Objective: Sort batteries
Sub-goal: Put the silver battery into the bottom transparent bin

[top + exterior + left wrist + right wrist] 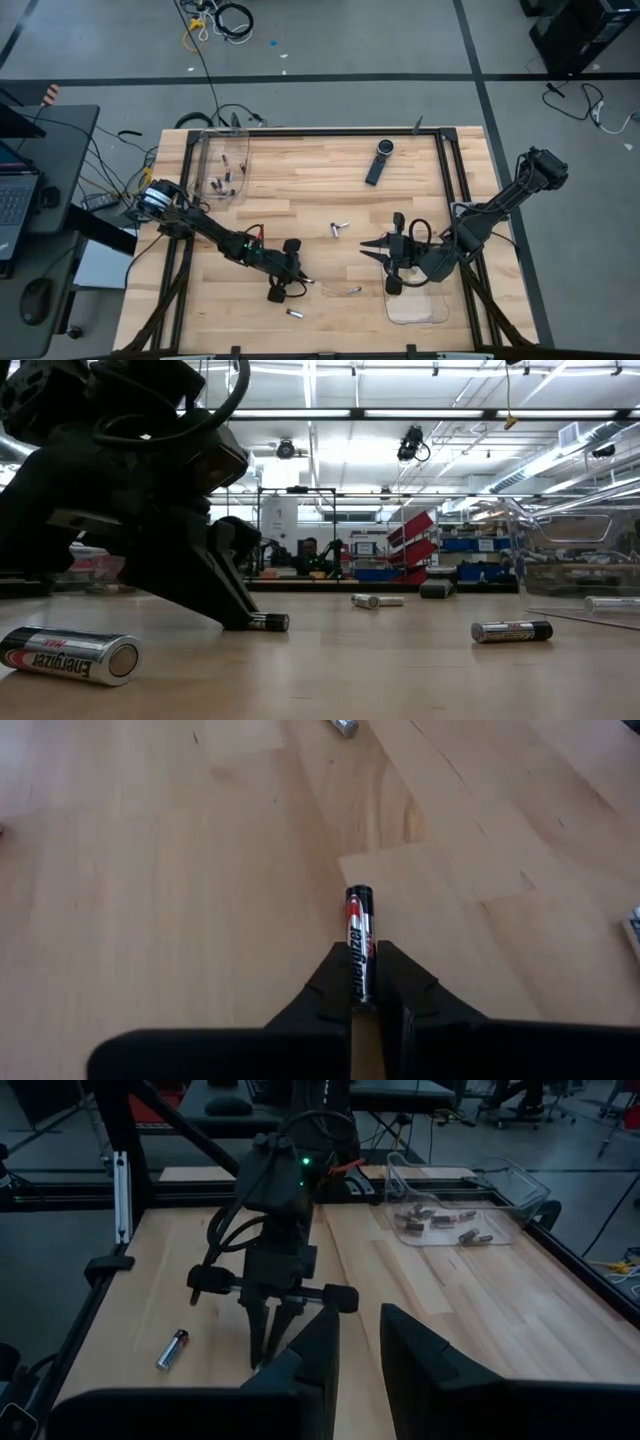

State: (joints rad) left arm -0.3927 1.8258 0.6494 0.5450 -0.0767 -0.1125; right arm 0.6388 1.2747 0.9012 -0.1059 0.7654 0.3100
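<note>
Left hand (362,982) is pinched tight on a slim silver-and-black battery (359,942) down on the wooden tabletop (300,190). Clear plastic bin (222,165) holds several sorted batteries (226,181).

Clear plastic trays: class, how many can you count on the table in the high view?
2. One tray sits at the back corner on the left arm's side, with batteries inside; the other tray lies at the front edge by the right arm.

In the left wrist view, the rear of the gripped battery (359,948) is hidden between the left claw's fingers (322,988). A second battery (345,726) is cut off by the edge. The batteries in the clear bin (226,165) can be seen in the right wrist view.
</note>
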